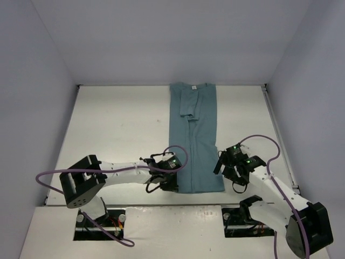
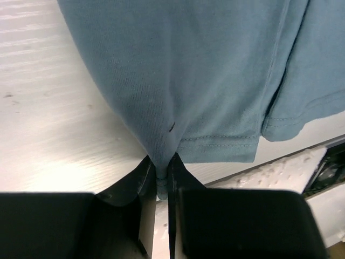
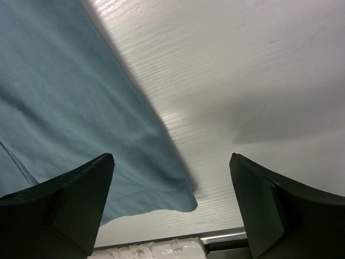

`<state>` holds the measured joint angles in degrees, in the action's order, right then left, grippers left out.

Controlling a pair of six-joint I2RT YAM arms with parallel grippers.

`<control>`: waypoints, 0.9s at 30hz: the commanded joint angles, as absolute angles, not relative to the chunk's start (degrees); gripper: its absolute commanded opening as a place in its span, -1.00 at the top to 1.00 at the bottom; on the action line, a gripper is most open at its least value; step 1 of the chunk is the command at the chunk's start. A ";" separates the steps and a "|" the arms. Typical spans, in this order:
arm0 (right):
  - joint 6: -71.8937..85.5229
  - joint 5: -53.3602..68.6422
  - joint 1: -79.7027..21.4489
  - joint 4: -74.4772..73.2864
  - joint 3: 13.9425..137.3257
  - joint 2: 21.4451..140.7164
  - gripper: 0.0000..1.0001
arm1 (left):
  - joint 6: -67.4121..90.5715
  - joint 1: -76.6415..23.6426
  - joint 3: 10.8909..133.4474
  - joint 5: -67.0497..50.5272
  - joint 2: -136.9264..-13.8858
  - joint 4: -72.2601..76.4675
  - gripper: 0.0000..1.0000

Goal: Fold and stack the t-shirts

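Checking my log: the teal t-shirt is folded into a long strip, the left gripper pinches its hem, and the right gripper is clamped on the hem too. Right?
Not quite. The right gripper is open, gripping nothing; the right wrist view shows it. Otherwise yes: the teal t-shirt is a long strip, the left gripper pinching its hem.

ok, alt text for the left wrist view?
The left gripper is shut on the hem corner of the teal t-shirt, the cloth drawn to a point between its jaws. White table shows at left, and a second folded layer overlaps at right.
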<state>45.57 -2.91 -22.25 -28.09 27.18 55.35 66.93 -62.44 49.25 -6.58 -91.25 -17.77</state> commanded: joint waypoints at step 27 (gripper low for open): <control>60.06 -0.72 -40.17 -23.12 21.79 58.17 -0.50 | 46.88 -52.25 46.70 -6.50 -78.63 -37.91 -0.30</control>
<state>57.52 -1.91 -38.19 -19.28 22.72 55.47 49.77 -53.28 46.44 -6.09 -78.36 -35.93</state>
